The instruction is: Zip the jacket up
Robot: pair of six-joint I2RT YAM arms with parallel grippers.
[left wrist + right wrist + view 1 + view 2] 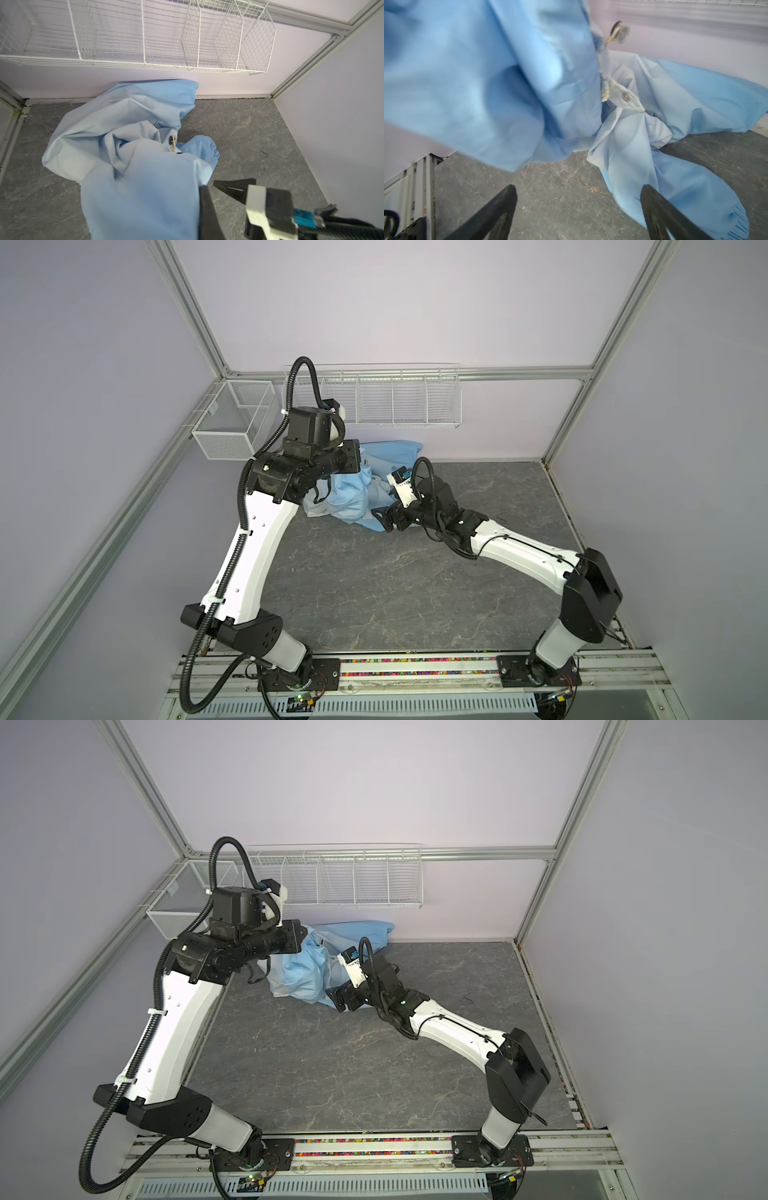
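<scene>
The jacket (349, 497) is sitting in a crumpled heap at the far side of the tabletop (415, 593), pushing up against the back wall under the wire shelf (374, 406), w/ one part hanging lifted off the surface. You're dealing w/ thin, soft, very light cloth: it's going to slump, fold over itself and slide on the stone-look top, so nothing's going to stay put unless you're pinning it. It's not fragile and prob a bit slippery. The front is looking unzipped and tangled, so I'm judging the task as barely started.

Where to grab: in the right wrist view a cream strip (604, 83) is running down the hanging edge, prob the zipper tape. A snap tab (625, 96) is sitting just beside its lower end and a round disc (620, 31) is dangling on a cord above. You're wanting the hem ends of both front edges, not mid-panel.

The left tool (204, 193) is clamping closed on a fold of the jacket and holding it up. The right tool (578, 188) is gaping wide, gripping nothing, hovering low over bare tabletop just beside the cloth.

Count: 1 jacket, 2 tools, 1 snap tab, 1 round disc, 1 wire shelf, 1 mesh basket (232, 427). There's 1 gathered cuff (213, 148) showing per wrist view; can't tell if it's the same one
</scene>
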